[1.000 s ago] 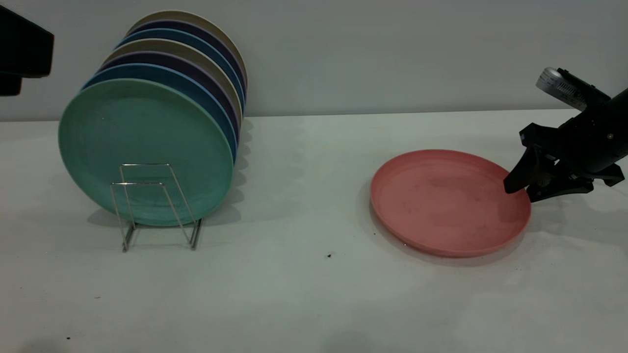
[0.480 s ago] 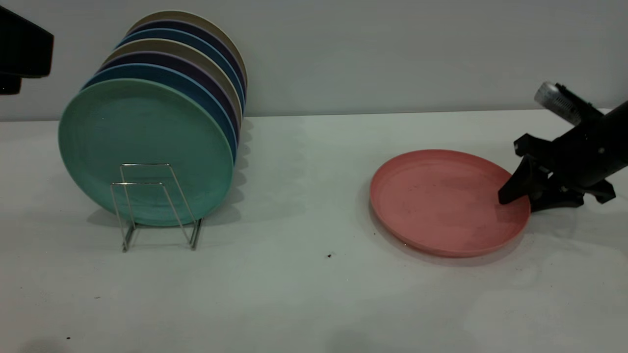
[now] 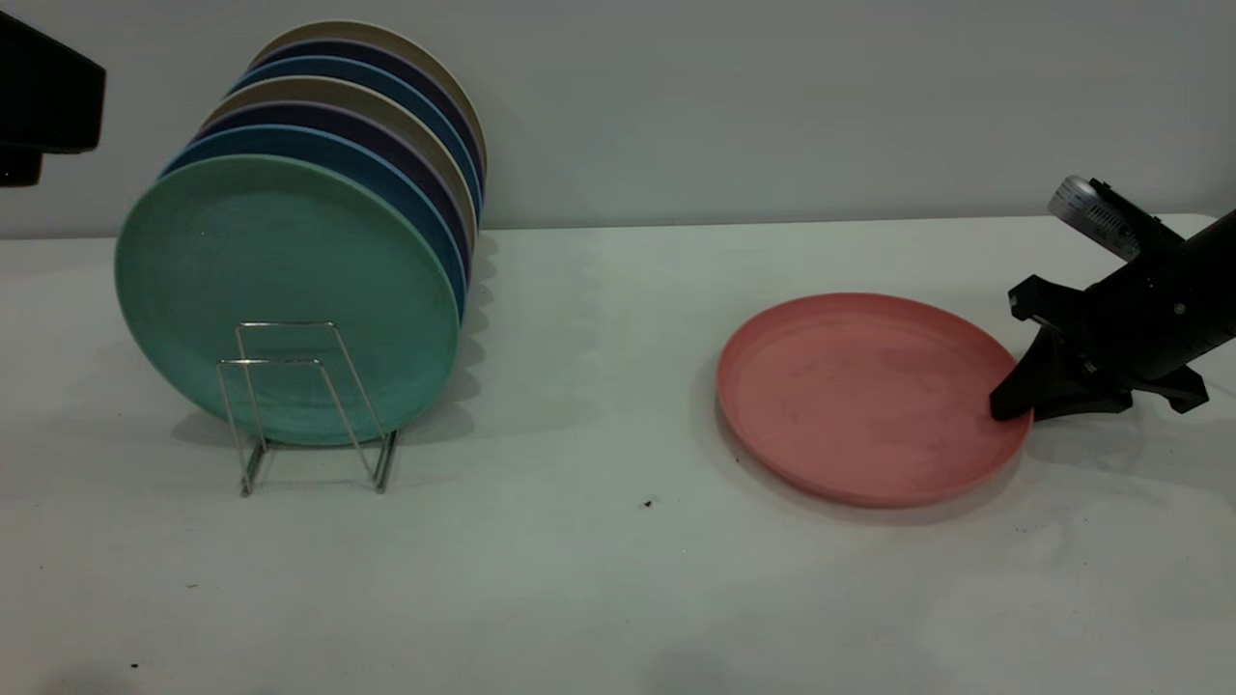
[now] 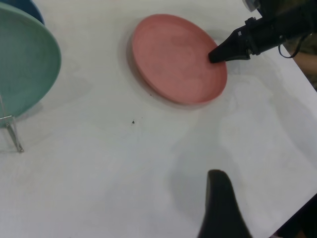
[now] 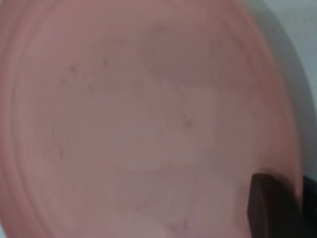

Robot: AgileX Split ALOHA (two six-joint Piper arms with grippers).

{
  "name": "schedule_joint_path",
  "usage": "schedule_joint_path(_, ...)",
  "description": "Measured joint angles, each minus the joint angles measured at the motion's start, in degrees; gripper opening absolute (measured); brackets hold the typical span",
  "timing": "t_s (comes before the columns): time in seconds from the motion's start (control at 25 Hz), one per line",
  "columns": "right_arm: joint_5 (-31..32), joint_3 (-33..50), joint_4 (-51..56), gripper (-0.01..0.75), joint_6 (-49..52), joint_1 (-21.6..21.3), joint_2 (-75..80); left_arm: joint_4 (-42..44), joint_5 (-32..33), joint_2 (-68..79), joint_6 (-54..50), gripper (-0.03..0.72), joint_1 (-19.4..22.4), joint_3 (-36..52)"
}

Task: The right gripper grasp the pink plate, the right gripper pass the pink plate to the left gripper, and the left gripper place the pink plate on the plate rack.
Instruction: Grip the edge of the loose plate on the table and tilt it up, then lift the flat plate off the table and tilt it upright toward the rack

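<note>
The pink plate [image 3: 869, 401] lies on the white table at the right, also seen as the pink plate [image 4: 176, 57] in the left wrist view. My right gripper [image 3: 1004, 407] is low at its right rim, shut on that rim. In the right wrist view the pink plate [image 5: 138, 119] fills the picture, one dark finger [image 5: 267, 208] lies on its inner face and the rim runs past it. The plate rack [image 3: 309, 405] stands at the left. My left gripper [image 4: 220, 203] hangs high above the table's near side; the left arm [image 3: 43, 97] shows at the top left corner.
Several plates stand upright in the rack, a mint-green plate [image 3: 285, 299] foremost, with blue, purple and beige ones behind. Two wire loops stand bare in front of it. A grey wall runs along the back. A dark speck [image 3: 648, 503] lies mid-table.
The right gripper came down onto the plate's right rim and its fingers closed together. The pink plate slid slightly to the left. The left arm stayed still.
</note>
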Motion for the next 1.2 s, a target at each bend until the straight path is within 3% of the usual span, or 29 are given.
schedule_joint_path(0.4, 14.0, 0.0, 0.2, 0.013, -8.3, 0.0, -1.2, -0.1, 0.6, 2.7, -4.2, 0.501, 0.0, 0.0)
schedule_joint_path(0.64, 20.7, -0.1, 2.2, 0.013, -10.5, 0.0, -1.9, -3.0, 0.6, 10.7, -1.2, 0.501, 0.0, 0.0)
schedule_joint_path(0.88, 26.4, -0.1, 7.8, 0.013, -13.7, 0.5, -1.9, -15.3, -0.4, 19.9, 9.6, 0.501, 0.0, 0.0)
schedule_joint_path(1.2, 26.8, -0.1, 8.1, 0.013, -14.5, 3.8, -1.9, -32.8, 0.8, 30.3, 23.5, 0.501, 0.0, 0.0)
